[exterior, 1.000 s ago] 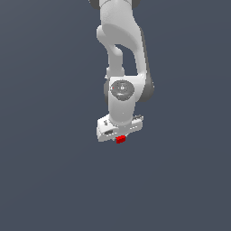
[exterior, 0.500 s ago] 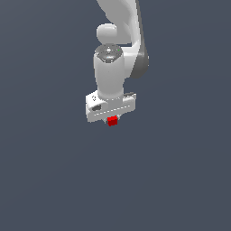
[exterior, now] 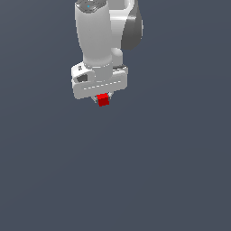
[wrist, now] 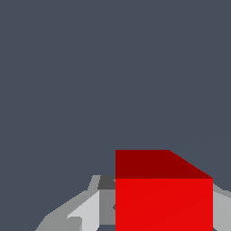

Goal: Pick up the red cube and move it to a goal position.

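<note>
The white Panda arm (exterior: 101,36) hangs down from the upper part of the exterior view, and its pincer (exterior: 103,100) is closed around the red cube (exterior: 103,99). The cube sits just under the broad white pincer body, tucked between the 2 short fingers, which barely show at its sides. It is far narrower than the pincer body above it.

In the wrist view the red cube (wrist: 163,194) fills the near foreground, with 1 brightly lit face and 1 darker face turned toward the camera. A grey finger (wrist: 85,210) lies against 1 side of it, and a sliver of the other finger shows at the far side. The plain dark grey ground behind gives no shadow or contact cue, so whether the cube is clear of the bench cannot be told for certain. No goal marker shows in either view.

The cube looks rigid, plain-faced and very light, so it should carry without sagging. Its smooth flat faces could slip or twist if pinched off-centre. The best hold is squarely on 2 opposite faces near their middle, as the fingers appear to have it now. Judging by this, the grasp is made and the carry to the goal remains.
</note>
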